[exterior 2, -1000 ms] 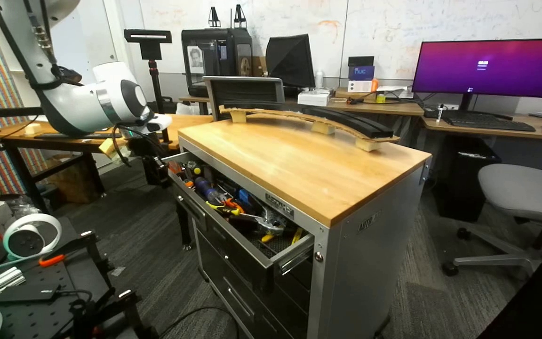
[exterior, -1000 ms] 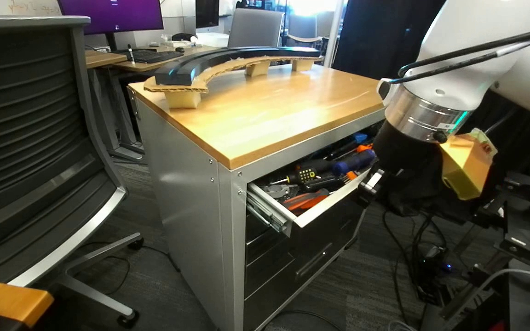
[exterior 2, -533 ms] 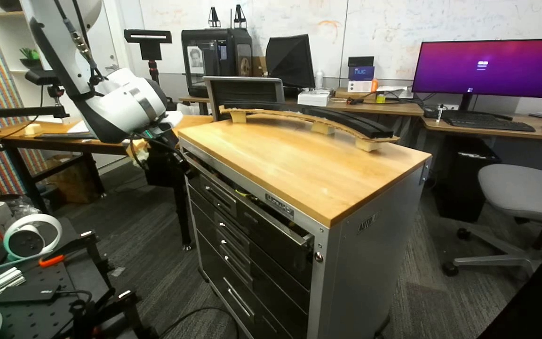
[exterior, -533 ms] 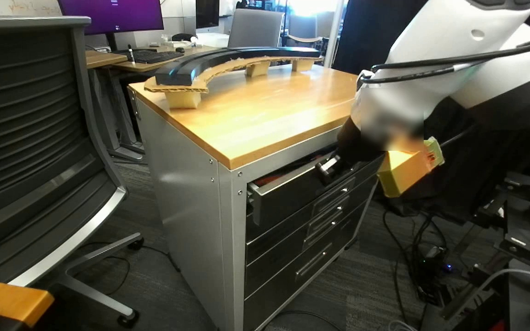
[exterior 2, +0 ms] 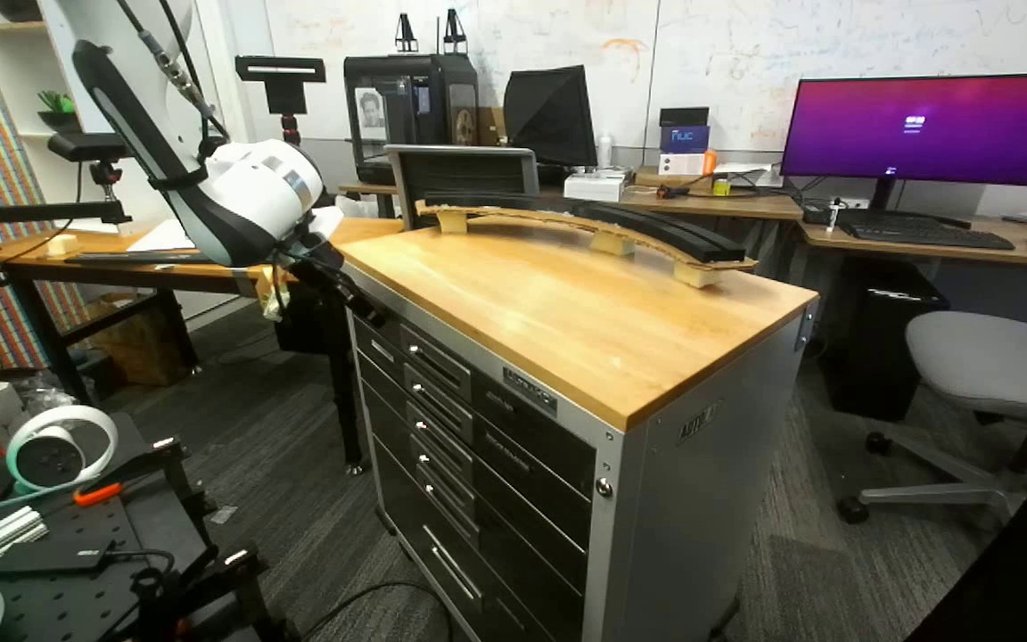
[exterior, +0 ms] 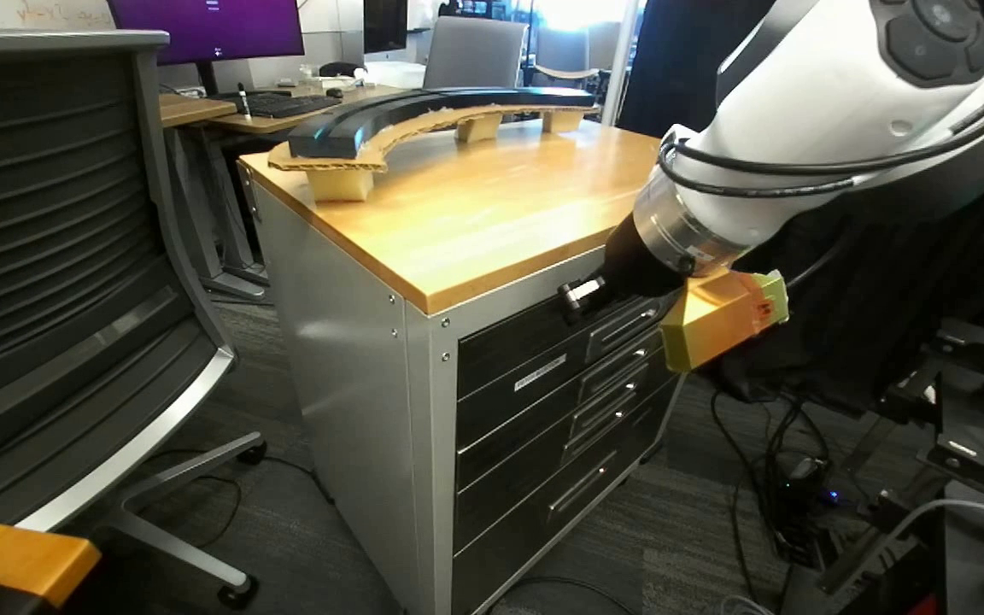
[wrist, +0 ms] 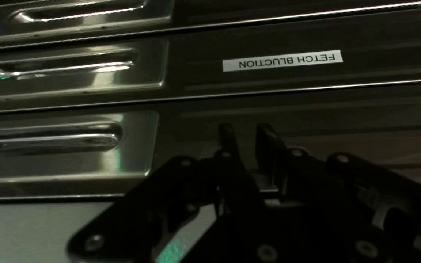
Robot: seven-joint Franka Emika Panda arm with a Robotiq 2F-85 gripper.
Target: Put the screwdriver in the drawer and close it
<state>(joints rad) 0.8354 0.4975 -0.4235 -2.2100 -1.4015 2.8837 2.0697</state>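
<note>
The drawer (exterior: 500, 352), uppermost of the grey cabinet's dark-fronted stack, is closed. Its front lies flush in the frame in both exterior views (exterior 2: 536, 428). In the wrist view, which stands upside down, its front (wrist: 342, 128) and its shiny handle (wrist: 49, 141) are lowest in the stack. My gripper (wrist: 245, 129) is partly open, with a narrow gap and nothing between the fingers. Its fingertips point at the drawer front beside the handle; whether they touch cannot be told. The gripper also shows in both exterior views (exterior: 576, 301) (exterior 2: 374, 310). The screwdriver is out of view.
The wooden cabinet top (exterior: 492, 213) overhangs just above the gripper. A black curved piece on cardboard and foam blocks (exterior: 424, 128) stands on it. Lower drawers (exterior: 509, 478) are shut. An office chair (exterior: 73, 256) stands beside the cabinet. A black cart (exterior 2: 77, 544) stands in front.
The uppermost drawer stood open with tools showing, then slid in, and is now closed. My arm and gripper moved inward with it toward the cabinet.
</note>
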